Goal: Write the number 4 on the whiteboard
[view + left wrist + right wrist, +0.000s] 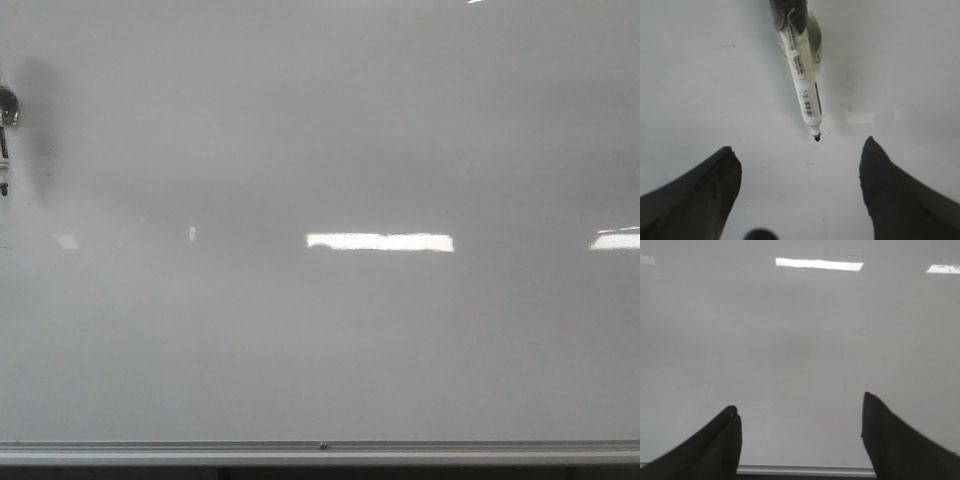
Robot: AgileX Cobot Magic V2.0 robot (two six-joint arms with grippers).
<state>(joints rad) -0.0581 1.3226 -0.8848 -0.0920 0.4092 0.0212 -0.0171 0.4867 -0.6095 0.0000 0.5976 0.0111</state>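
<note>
The whiteboard (320,340) fills the front view, glossy grey-white, and the number 4 is out of view. A white marker (805,85) with a black tip is fixed by tape at its upper end and lies against the whiteboard (700,75); it also shows at the far left edge of the front view as the marker (4,160). My left gripper (799,144) is open, its dark fingers spread either side of the marker tip and not touching it. My right gripper (799,401) is open and holds nothing, facing the whiteboard (800,330) low down.
A thin silver rail (320,450) runs along the board's bottom edge and shows between the right fingers as the rail (805,470). Bright rectangular light reflections (380,241) lie across the board. Shiny clear tape wraps around the marker's upper end.
</note>
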